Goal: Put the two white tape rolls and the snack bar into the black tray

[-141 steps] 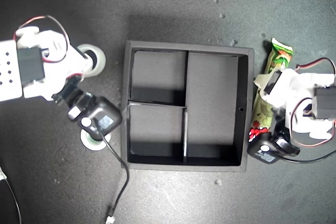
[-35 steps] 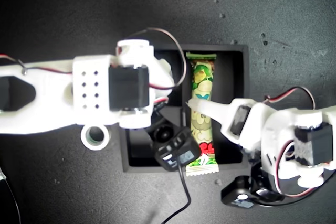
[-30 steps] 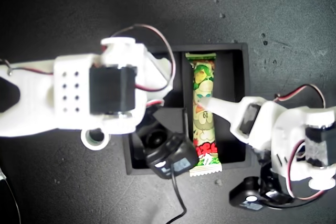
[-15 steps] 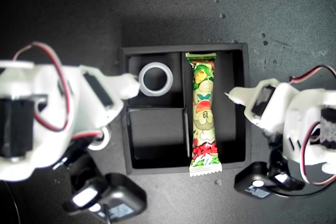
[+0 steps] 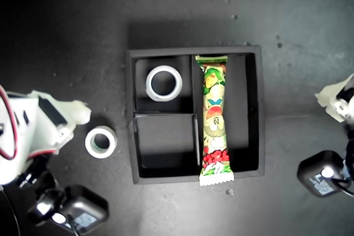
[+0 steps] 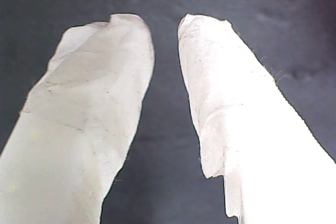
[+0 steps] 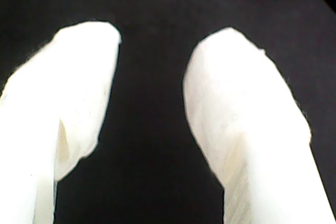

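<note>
1. While both arms sit at the exterior view's sides, the black tray [image 5: 128,115] lies mid-desk.
2. Wider white tape roll [image 5: 164,83]: flat in the tray's small square compartment nearest the exterior view's top left.
3. Snack bar [image 5: 214,120]: lengthwise in the long compartment, one crimped end overhanging the tray wall.
4. Greenish-cored tape roll [image 5: 101,142]: on the desk [image 5: 182,4], just beside the tray's wall.
5. My first end effector [image 6: 165,27] is parted, gripping nothing.
6. My second end effector [image 7: 152,38] is likewise spread and empty.
</note>
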